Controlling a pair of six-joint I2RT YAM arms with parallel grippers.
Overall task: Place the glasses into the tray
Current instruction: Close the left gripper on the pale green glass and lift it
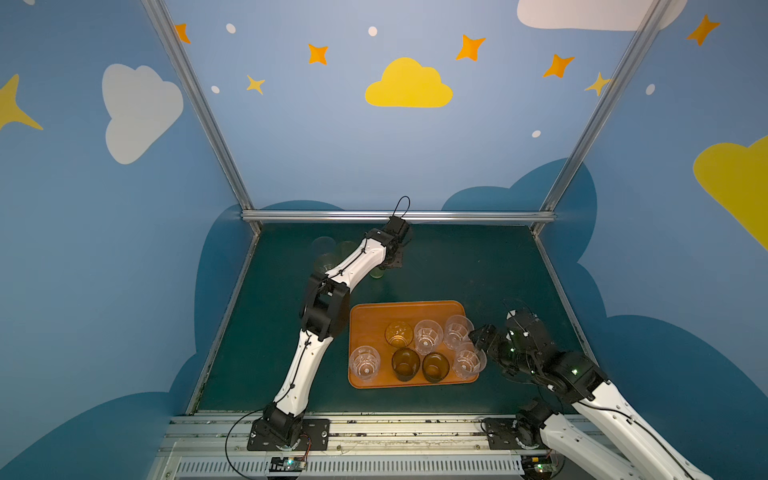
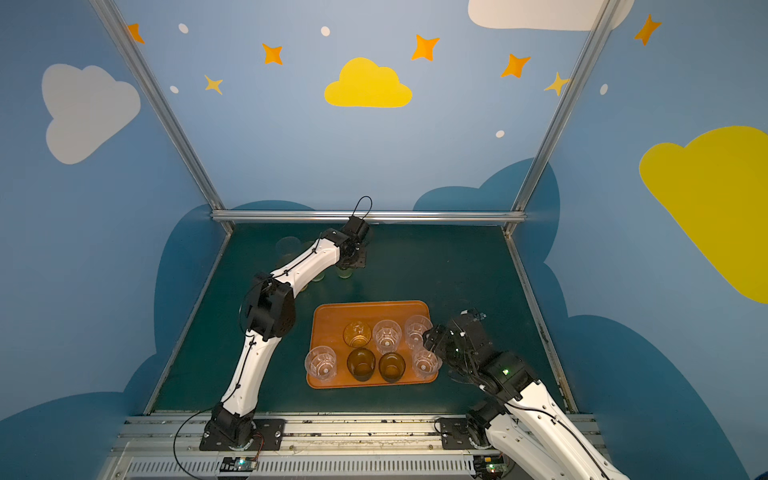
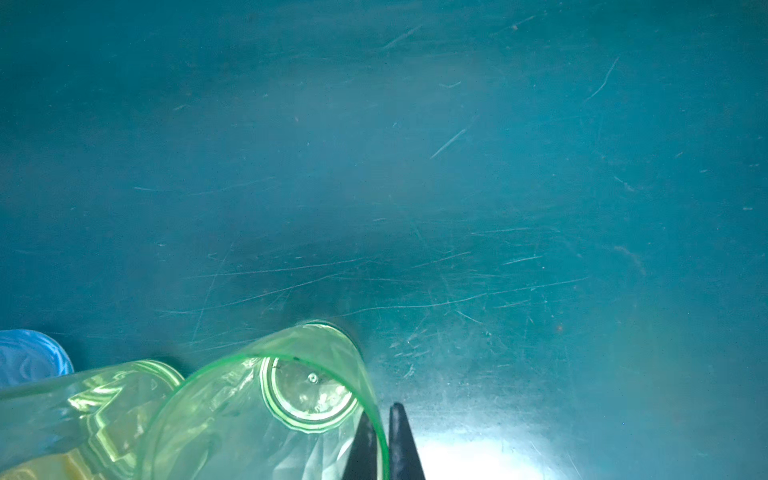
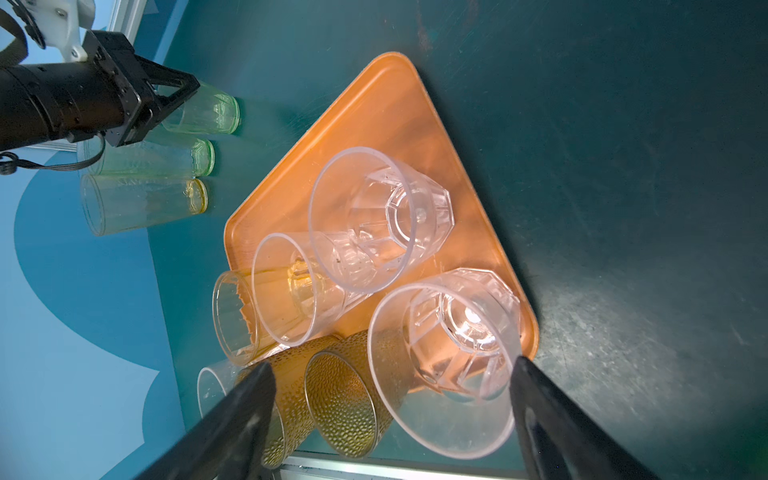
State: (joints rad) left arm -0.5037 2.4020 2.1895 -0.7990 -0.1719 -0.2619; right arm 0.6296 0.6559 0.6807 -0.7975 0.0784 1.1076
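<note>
Pinching the thin wall of a green tumbler (image 3: 291, 399), the left gripper (image 3: 384, 419) has one finger inside the rim and one outside. Its jaws are closed on the wall, a hold that probably suits a mouth too wide to span. The tumbler's base appears to rest on the table (image 1: 478, 266), in the upper left of the dark surface in both top views and above the tray (image 1: 374, 316). A second green glass (image 3: 104, 411) stands just beside it at the lower left of the left wrist view, so a straight lift looks safest.

Seven glasses fill the tray's lower and right parts, leaving its upper strip bare. That open room is also the side nearest the held tumbler.

The right gripper (image 4: 392, 365) hangs at the tray's right edge beside a clear glass (image 4: 449, 345), its jaws spread wide and holding nothing. It leaves the approach from the upper left free.
</note>
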